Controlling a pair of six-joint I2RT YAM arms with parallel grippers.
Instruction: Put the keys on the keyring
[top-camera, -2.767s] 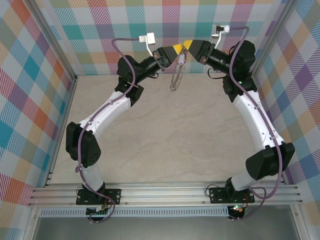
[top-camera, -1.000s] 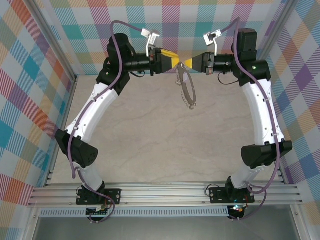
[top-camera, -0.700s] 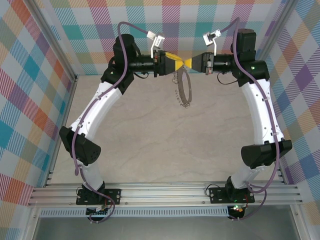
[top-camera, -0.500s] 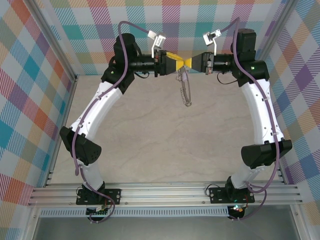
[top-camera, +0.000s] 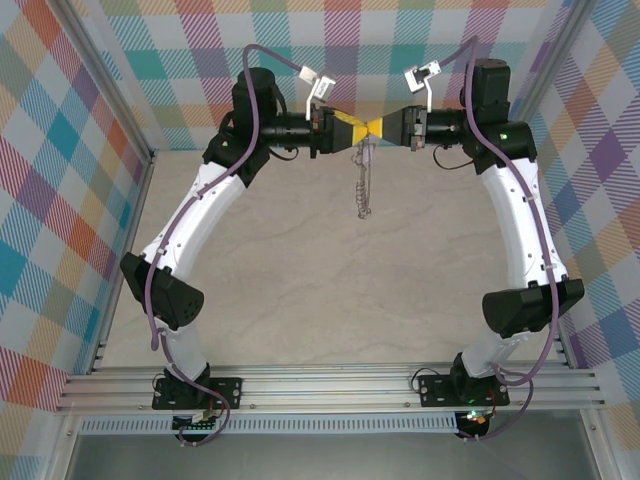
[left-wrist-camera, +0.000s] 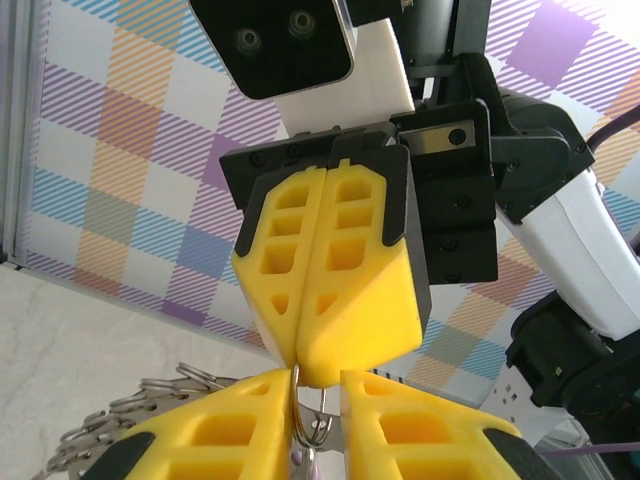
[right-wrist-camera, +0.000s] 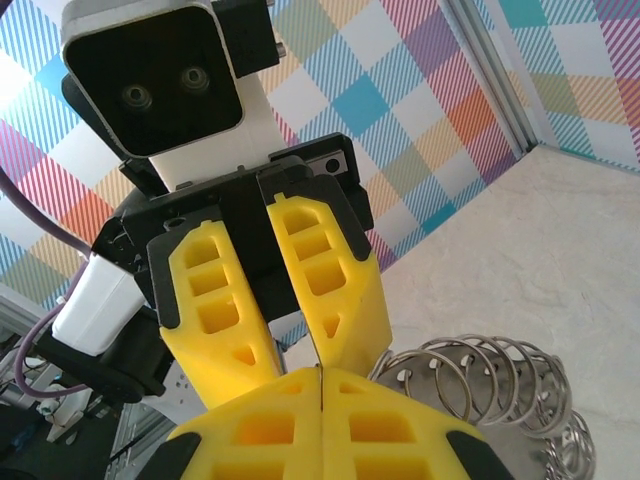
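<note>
Keyring (top-camera: 361, 185) top link pinched by fully closed right gripper (right-wrist-camera: 320, 375). Left gripper (left-wrist-camera: 316, 385) tip to tip against it, narrowly parted around same link; clamped or not, cannot tell. Key (top-camera: 364, 152) dangling just under tips, rest of loop hanging limp above far end of table (top-camera: 300, 300). Risk: separating before thread-on confirmed drops key; off-centre squeeze twists link out of pinch

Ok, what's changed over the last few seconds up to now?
The left gripper and right gripper turned from angled to facing head-on in one line, and both edged back toward the arm bases. The keyring, swung out as an open loop a second ago, has settled and hangs straight down. Unchanged: grippers tip to tip, keyring hanging where they meet.
</note>
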